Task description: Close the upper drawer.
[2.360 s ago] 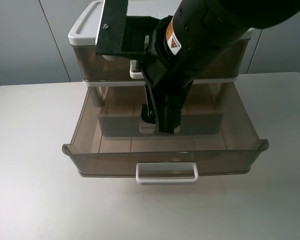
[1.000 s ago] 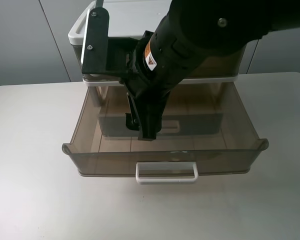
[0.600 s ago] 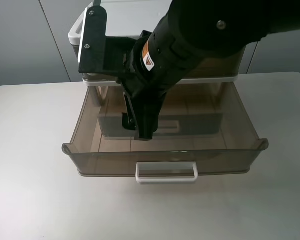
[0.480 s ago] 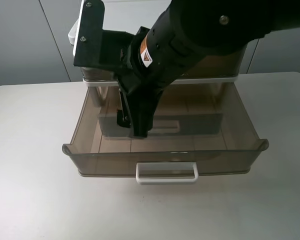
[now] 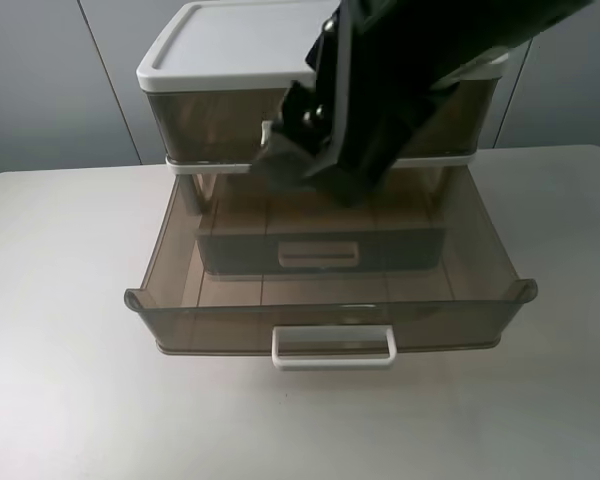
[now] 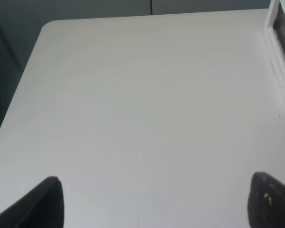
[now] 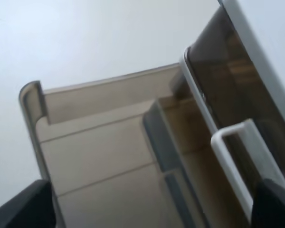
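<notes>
The upper drawer (image 5: 205, 125), smoky brown with a white loop handle (image 5: 269, 133), sits pushed in under the white lid (image 5: 230, 40), and its front looks flush with the frame. The right wrist view shows its front (image 7: 228, 90) and handle (image 7: 232, 152) close by. My right arm (image 5: 380, 100) is a dark blur in front of it and hides its middle. My right gripper (image 7: 154, 209) is open and empty. My left gripper (image 6: 156, 202) is open and empty over bare table.
The shallower bottom drawer (image 5: 330, 325) is pulled far out toward the table's front, with its white handle (image 5: 333, 345) facing forward; it also shows in the right wrist view (image 7: 99, 156). It is empty. The white table (image 5: 60, 300) lies around the cabinet.
My right arm has lifted up and back from over the open bottom drawer and now blurs across the upper drawer's front. Neither drawer has moved.
</notes>
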